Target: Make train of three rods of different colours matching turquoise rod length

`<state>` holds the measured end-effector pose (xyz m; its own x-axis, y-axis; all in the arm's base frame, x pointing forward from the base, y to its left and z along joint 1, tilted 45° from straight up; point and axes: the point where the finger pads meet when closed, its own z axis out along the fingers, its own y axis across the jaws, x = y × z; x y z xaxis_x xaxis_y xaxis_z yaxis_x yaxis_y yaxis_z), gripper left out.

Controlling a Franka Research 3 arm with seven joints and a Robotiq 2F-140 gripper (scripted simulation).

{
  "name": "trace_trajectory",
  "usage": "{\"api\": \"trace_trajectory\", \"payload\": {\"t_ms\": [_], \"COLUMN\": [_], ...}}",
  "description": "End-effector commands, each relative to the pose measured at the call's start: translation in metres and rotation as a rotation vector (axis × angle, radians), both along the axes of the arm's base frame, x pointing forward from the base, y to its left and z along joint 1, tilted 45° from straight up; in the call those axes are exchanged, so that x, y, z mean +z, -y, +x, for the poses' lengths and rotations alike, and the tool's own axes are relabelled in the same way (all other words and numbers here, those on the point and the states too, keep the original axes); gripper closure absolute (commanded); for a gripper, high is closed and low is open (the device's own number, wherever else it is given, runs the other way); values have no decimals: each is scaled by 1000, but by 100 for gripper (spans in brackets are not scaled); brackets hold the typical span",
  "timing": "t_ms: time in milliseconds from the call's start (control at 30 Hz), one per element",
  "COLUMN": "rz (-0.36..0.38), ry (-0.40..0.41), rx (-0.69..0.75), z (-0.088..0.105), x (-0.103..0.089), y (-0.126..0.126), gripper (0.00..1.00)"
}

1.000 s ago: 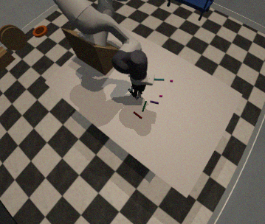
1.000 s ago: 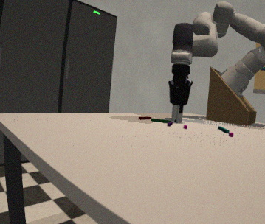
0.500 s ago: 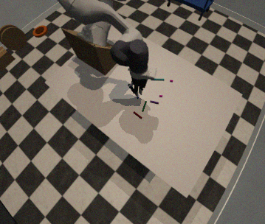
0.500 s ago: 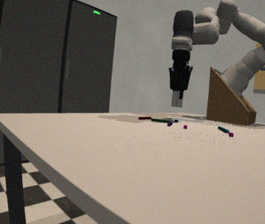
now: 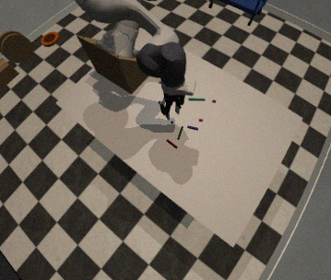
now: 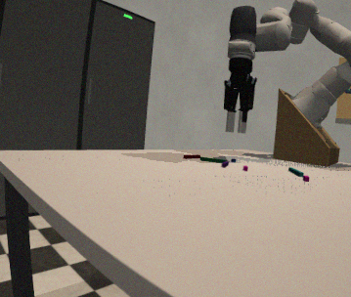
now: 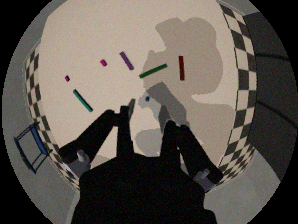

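My gripper (image 5: pixel 171 114) (image 6: pixel 236 128) (image 7: pixel 147 108) is partly open and empty, above the table. Past its fingertips lies a tiny blue rod (image 5: pixel 172 122) (image 6: pixel 233 160) (image 7: pixel 147 99). A green rod (image 5: pixel 180 133) (image 6: pixel 213 159) (image 7: pixel 153 70) lies flat, slanted, near one end of a purple rod (image 5: pixel 193 127) (image 6: pixel 225 164) (image 7: pixel 126 60), not in line with it. A red rod (image 5: pixel 171 144) (image 6: pixel 192 156) (image 7: pixel 182 68) lies apart beyond the green one. One magenta rod (image 5: pixel 201 120) (image 6: pixel 245 168) (image 7: pixel 103 62) lies near the purple rod. Another magenta rod (image 5: pixel 214 101) (image 6: pixel 306 179) (image 7: pixel 67 78) lies by the turquoise rod (image 5: pixel 196 99) (image 6: pixel 296 172) (image 7: pixel 83 100).
The arm's wooden base (image 5: pixel 117 66) (image 6: pixel 302 139) stands at the table's back edge. The pale table (image 5: pixel 251 161) (image 6: pixel 173 210) extends beyond the rods. Arm shadows fall around the blue, green and red rods.
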<state>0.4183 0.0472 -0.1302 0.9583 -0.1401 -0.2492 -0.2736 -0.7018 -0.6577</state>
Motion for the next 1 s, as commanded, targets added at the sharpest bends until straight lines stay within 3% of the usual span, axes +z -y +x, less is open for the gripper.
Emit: {"api": "trace_trajectory", "payload": {"t_ms": [0,600,800,967], "rz": [2,1,-25,-32], "ry": [3,-5,-138,-180], "rx": [13,5,-130,-173], "z": [-3,-2,11,15], "x": [1,2,12,16], "y": [0,-1,-12,-16], "gripper": [0,0,0,0]}}
